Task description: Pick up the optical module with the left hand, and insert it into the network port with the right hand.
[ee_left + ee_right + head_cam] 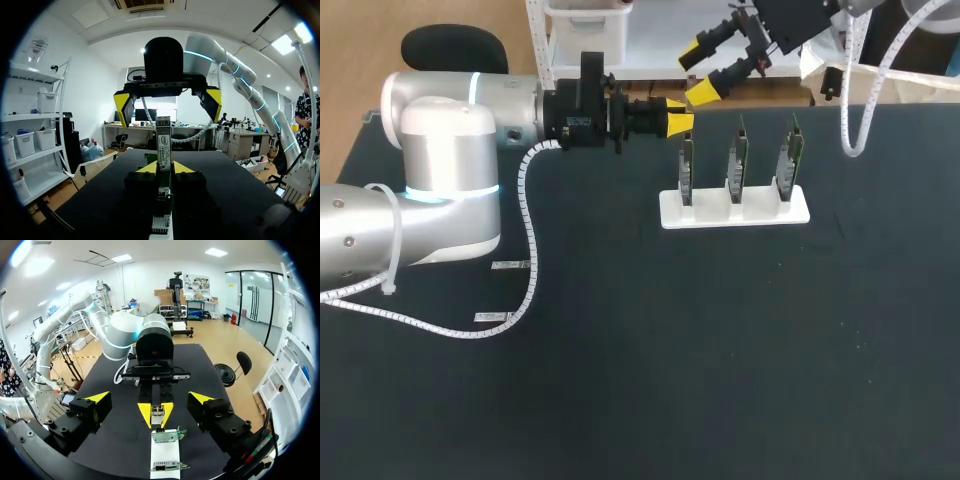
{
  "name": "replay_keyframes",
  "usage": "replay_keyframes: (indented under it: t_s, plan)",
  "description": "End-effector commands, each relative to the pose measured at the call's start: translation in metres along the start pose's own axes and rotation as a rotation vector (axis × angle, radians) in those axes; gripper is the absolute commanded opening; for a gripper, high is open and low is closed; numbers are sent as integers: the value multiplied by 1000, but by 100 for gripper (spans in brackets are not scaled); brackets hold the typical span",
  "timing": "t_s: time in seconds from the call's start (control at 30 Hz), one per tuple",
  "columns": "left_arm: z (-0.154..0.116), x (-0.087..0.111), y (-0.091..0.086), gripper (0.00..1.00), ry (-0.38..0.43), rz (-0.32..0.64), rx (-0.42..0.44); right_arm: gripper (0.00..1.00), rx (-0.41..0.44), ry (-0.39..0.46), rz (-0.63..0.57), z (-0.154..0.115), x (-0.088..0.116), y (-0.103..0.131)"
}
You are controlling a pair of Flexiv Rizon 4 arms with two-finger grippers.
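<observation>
The left gripper (680,113) is pinched shut on the small optical module (164,140), holding it near the end card (686,165) of the white stand (735,212). The right gripper (168,102) faces it with its fingers spread wide and nothing in them. The module looks to me light and rigid, a smooth metal body that could slip or twist, so I'd have the right fingers squeeze its flat sides on the free length beyond the left fingertips, well clear of the delicate plug end.

A robotics lab: left arm (450,190) and right arm (212,50) over a black table (720,350) holding a white rack (735,210) of circuit boards (737,165).
</observation>
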State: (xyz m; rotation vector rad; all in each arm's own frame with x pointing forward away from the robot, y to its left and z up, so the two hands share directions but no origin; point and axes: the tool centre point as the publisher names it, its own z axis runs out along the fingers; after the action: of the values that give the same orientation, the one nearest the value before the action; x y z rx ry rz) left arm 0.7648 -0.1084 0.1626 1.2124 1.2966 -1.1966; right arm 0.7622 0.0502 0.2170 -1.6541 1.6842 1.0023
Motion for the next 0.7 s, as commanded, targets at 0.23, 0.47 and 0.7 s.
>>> replay_keyframes:
  t_s: [0.23, 0.47, 0.7]
  plan:
    - [0, 1, 1, 0, -4, 3, 0, 100, -9, 44, 1, -1, 5, -2]
    - [0, 1, 1, 0, -4, 3, 0, 100, -26, 56, 2, 0, 6, 1]
    - [0, 1, 1, 0, -4, 3, 0, 100, -32, 59, -3, 1, 6, 2]
